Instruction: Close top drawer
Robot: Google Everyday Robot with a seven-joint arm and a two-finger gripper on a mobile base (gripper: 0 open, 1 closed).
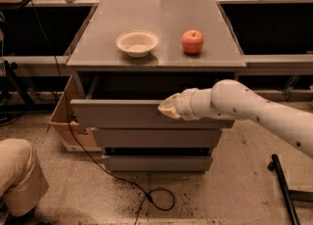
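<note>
Top drawer [117,114]: partly out of the cabinet, its front running 9-to-3 o'clock and its closing travel toward 12; the interior is dark, contents not discernible. My gripper [168,107]: apparently touching that front right of centre, arm reaching in from 3 o'clock; closed. Cabinet top [98,38]: empty white bowl [138,43], red apple [192,41] at its 3 o'clock.

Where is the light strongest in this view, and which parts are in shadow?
Camera view: warm light from above falls strongest on the cabinet top, where the bowl and apple cast short soft shadows; the open top drawer is dark inside, under the overhang; the gripper, at the drawer's front, is well lit.
</note>
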